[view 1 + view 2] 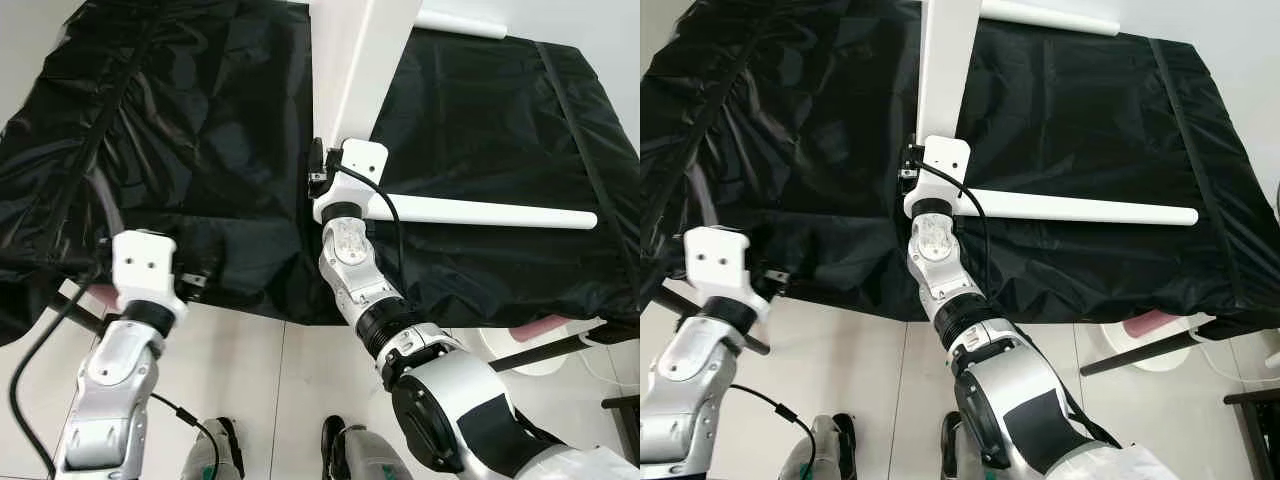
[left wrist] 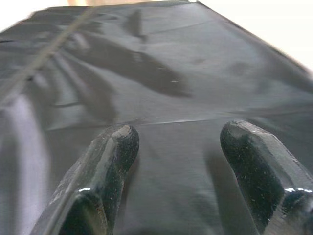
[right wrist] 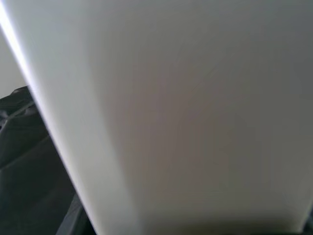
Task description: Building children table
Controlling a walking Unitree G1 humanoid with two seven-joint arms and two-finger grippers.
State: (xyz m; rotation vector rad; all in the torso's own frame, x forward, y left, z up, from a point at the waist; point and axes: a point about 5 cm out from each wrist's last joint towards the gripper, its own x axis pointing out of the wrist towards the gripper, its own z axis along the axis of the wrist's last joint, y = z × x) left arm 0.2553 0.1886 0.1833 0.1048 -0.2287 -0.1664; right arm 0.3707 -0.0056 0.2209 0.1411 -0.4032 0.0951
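White tabletop panel stands on edge while the right arm steadies it on the black-draped counter.

The right end effector (image 1: pixel 318 172) sits at the near edge of the white tabletop panel (image 1: pixel 350 60), its fingers hidden, so I cannot tell if it grips. It seems to keep the panel upright so a leg can go on: one white table leg (image 1: pixel 490 212) is already attached to it and sticks out over the black cover (image 1: pixel 200 130), another white table leg (image 1: pixel 1050 16) at the far edge. The left end effector (image 2: pixel 178 161) hovers spread and empty.

Crinkled glossy black plastic-like sheet (image 1: pixel 200 130), smooth matt white tabletop panel (image 1: pixel 355 60), smooth white rounded leg (image 1: pixel 490 213)
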